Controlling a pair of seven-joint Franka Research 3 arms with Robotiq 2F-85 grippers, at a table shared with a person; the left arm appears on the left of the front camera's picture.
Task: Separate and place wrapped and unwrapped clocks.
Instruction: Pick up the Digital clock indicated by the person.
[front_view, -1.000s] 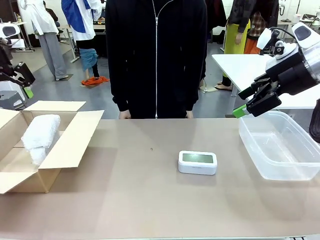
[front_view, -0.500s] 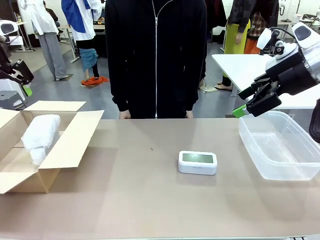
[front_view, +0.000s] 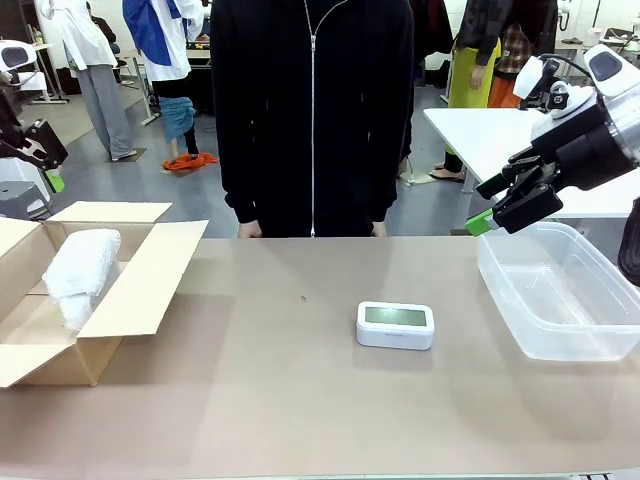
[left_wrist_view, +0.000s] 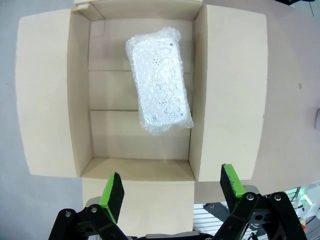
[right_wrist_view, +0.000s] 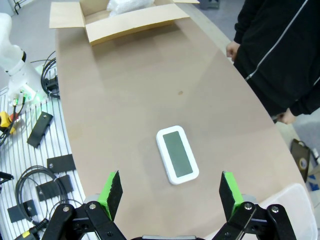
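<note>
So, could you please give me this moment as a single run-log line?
left gripper: open, above cardboard box | wrapped clock: inside box | bare clock: on table | right gripper: open, raised beside clear bin

My table (front_view: 250, 400) is plain brown. On it sit a box (front_view: 140, 275) at my left, the clock (front_view: 395, 325) mid-table, and a tub (front_view: 530, 330) at my right.
</note>
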